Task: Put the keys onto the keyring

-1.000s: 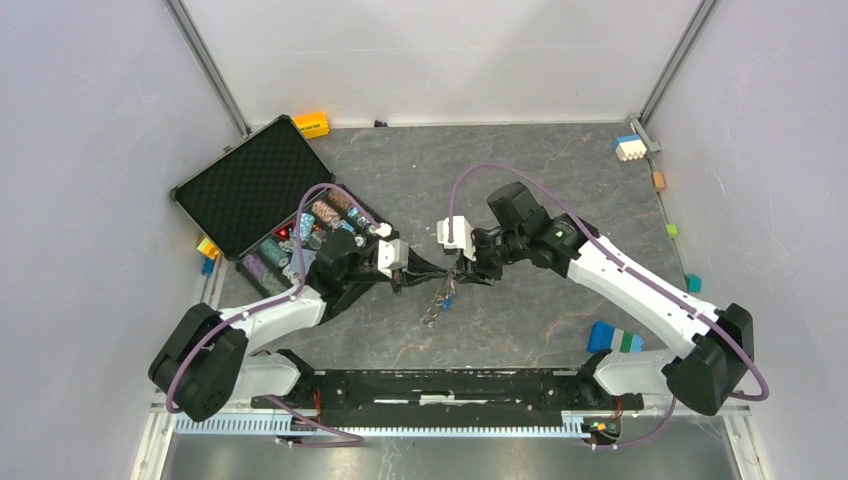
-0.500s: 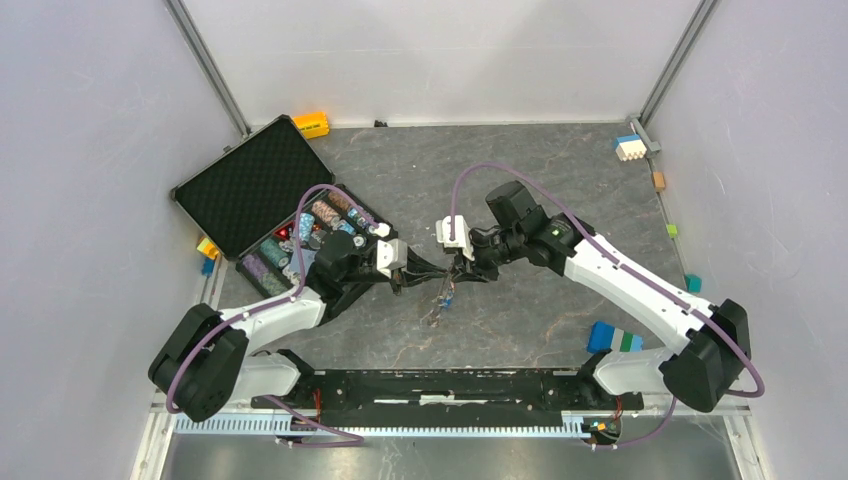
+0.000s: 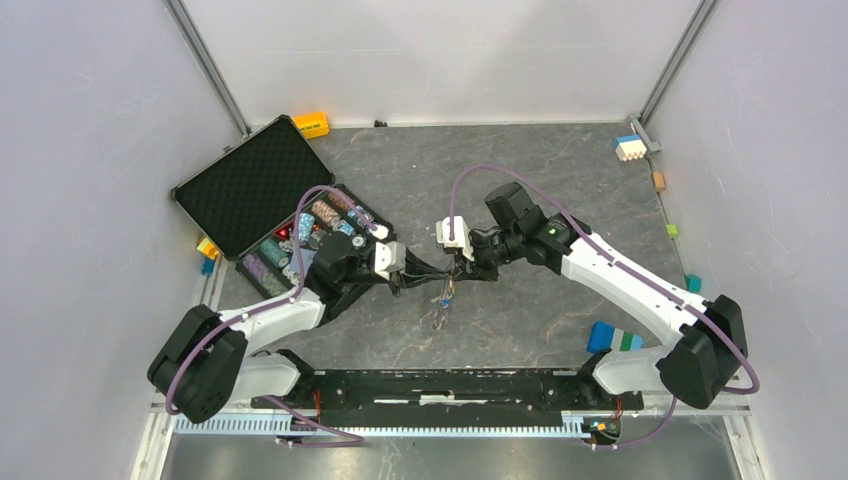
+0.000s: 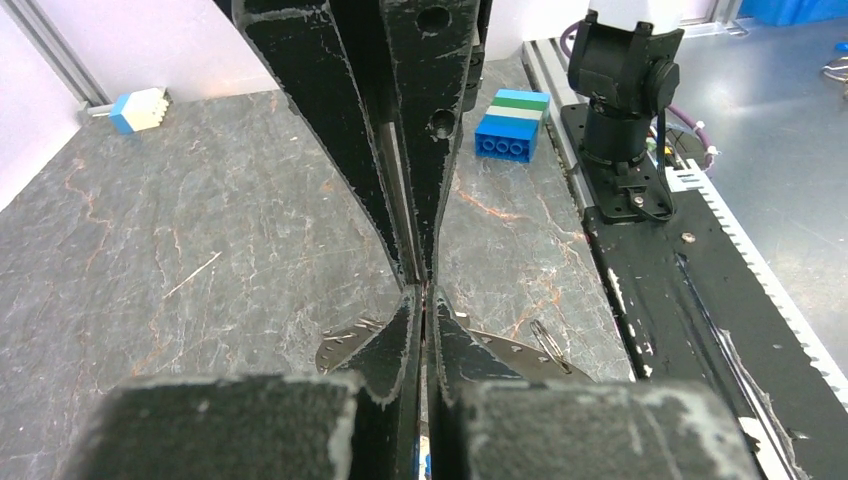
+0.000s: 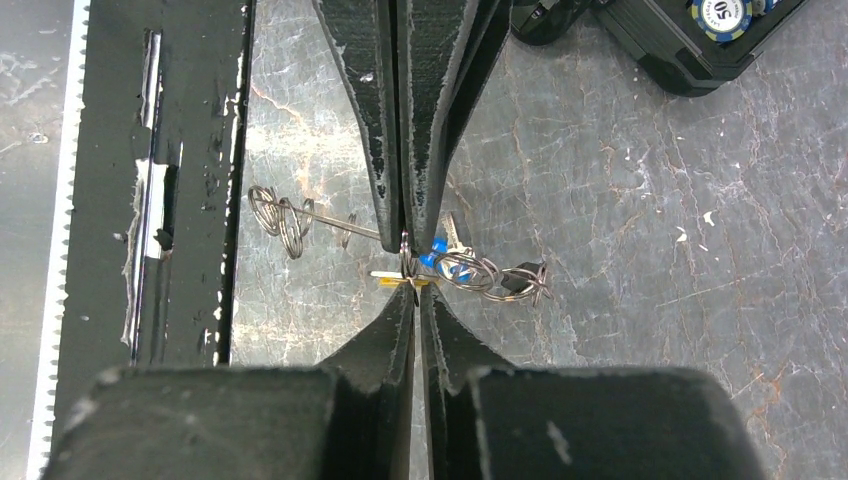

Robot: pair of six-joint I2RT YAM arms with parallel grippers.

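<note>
— Hanging where, exactly, is the keyring [image 5: 470,272] to be found?

— Right at the tip of the right end effector [image 5: 414,296], whose fingers are pressed together, on the keyring as far as can be judged. The blue key [image 5: 434,252] and the yellow key [image 5: 393,277] are bunched against that same tip, above the surface [image 5: 640,230].

— And the left end effector [image 4: 423,300]?

— It is set nose to nose with the right one, its fingers likewise closed to a sliver. What is pinched there cannot be made out.

— Which way is the strand laid?

— Its long axis is run across the line of the two end effectors, from the tips toward the near edge, with its far end coiled. Whether that end is touching the surface cannot be told.

— What does the coming move turn on?

— It is judged that the threading must be done at the tips themselves. The right arm is nearer, practically on the ring, so any opening should be kept slight, lest the keys be dropped.
</note>
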